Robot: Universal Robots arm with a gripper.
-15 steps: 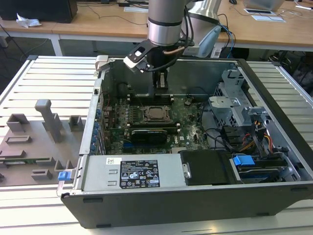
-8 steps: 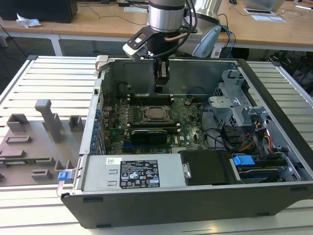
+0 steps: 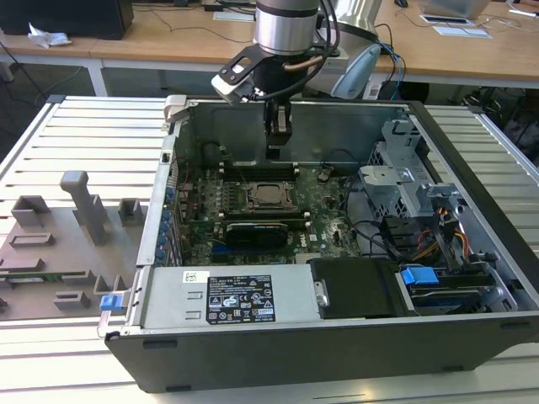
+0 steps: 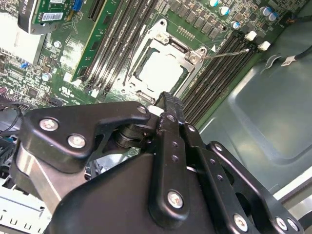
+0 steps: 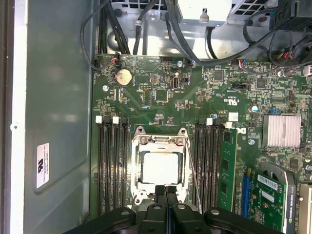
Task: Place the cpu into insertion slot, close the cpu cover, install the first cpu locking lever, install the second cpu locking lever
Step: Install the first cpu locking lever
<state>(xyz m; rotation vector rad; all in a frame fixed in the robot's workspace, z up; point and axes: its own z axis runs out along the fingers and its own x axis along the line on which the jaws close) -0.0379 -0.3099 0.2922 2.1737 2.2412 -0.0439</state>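
Note:
The cpu lies flat in the insertion slot on the green motherboard, its silver top showing through the window of the cpu cover, which lies down over it. One thin wire locking lever slants away from the socket over the memory slots; in the second wrist view this lever sticks out sideways. Another lever runs along the opposite side of the socket. My gripper hangs shut and empty just above the socket's edge. In the exterior view the gripper is above the cpu.
Memory slots flank the socket, with one green module fitted. A finned heatsink and a graphics card sit nearby. Case walls, cables, drive bays and the power supply ring the board. Grey fixtures lie outside.

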